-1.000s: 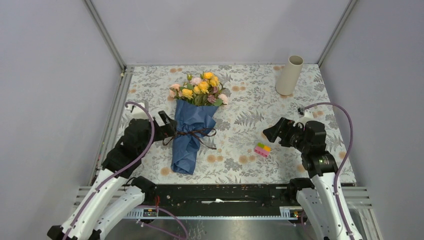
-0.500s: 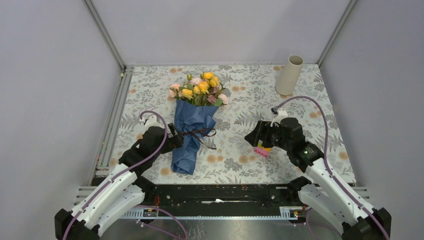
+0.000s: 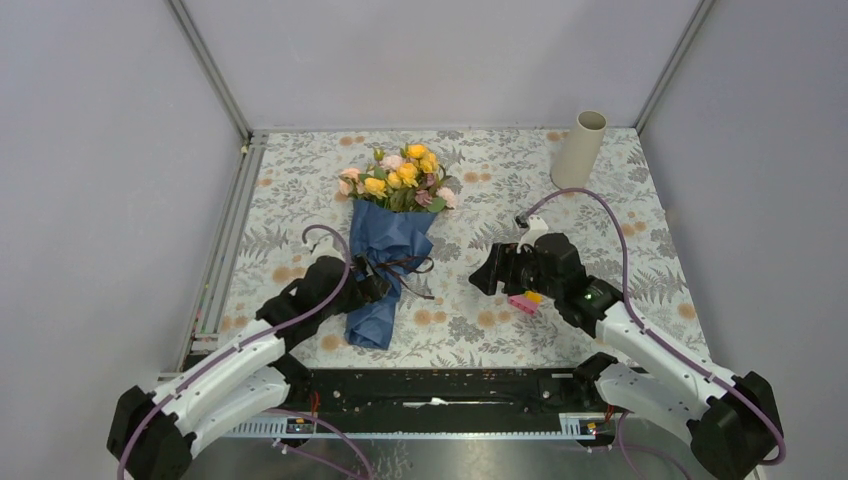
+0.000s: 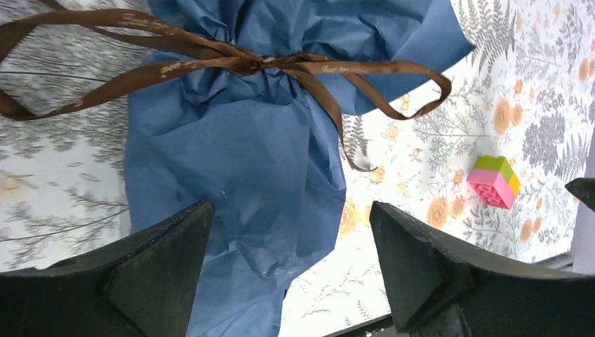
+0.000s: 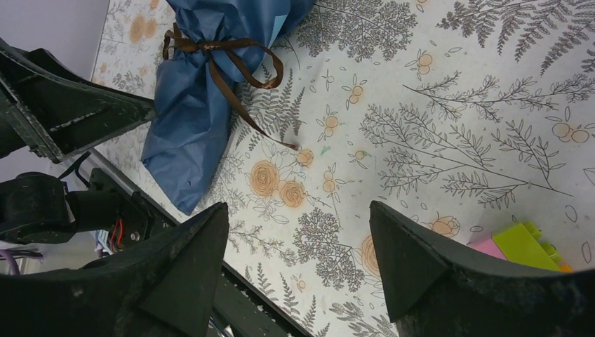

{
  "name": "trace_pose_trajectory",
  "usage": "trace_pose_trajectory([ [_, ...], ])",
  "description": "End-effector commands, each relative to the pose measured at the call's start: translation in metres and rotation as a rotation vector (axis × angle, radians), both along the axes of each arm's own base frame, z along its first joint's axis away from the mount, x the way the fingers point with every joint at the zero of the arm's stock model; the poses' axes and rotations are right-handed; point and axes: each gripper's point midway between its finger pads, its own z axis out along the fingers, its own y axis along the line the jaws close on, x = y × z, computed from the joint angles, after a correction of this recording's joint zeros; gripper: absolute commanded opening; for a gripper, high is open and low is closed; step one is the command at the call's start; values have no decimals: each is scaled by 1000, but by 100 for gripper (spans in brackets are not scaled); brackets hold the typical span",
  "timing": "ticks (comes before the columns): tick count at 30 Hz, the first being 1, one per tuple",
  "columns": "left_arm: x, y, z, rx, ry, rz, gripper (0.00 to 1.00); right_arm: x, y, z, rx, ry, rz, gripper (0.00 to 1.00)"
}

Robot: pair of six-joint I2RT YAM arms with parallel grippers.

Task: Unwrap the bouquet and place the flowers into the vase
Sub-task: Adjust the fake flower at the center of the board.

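The bouquet (image 3: pixel 386 248) lies on the tablecloth, its yellow, pink and cream flowers (image 3: pixel 400 178) pointing to the back. Crinkled blue paper (image 4: pixel 238 161) wraps it, tied with a brown ribbon (image 4: pixel 266 62) in a bow. My left gripper (image 3: pixel 372 287) is open at the wrapper's lower part, below the bow. In the left wrist view the left gripper (image 4: pixel 289 210) has blue paper between its fingers, nearer the left one. My right gripper (image 3: pixel 485 272) is open over bare cloth right of the bouquet, and the right wrist view shows nothing inside the right gripper (image 5: pixel 297 209). The beige vase (image 3: pixel 578 150) stands upright at the back right.
A pink, green and yellow toy block (image 3: pixel 524 299) sits just under the right wrist. The ribbon's loose tail (image 5: pixel 263 130) trails across the cloth toward the right gripper. A black rail (image 3: pixel 430 385) runs along the table's near edge.
Both arms have reached inward. The left gripper moved right and down onto the wrapper's lower part. The right gripper moved left past the toy block toward the bouquet.
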Motion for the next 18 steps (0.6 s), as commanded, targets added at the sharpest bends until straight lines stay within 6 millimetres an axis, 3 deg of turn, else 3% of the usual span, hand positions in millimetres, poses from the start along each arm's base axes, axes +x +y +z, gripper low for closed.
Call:
trace_pose_trajectory([
  [1,6,-37,10,-105,-22,-59,86,4,-4,7,-17,-74,-13,79],
  [7,8,-68,30,-159,-77,-102,87,2,-9,7,-26,-82,-25,79],
  [12,10,-77,34,-128,-85,-140,92,3,-7,6,-22,-83,-20,81],
  [14,10,-73,41,-98,-96,-140,95,2,-8,7,-28,-94,-12,81],
  [18,13,-43,58,41,-138,-98,99,0,-9,9,-50,-131,18,82],
])
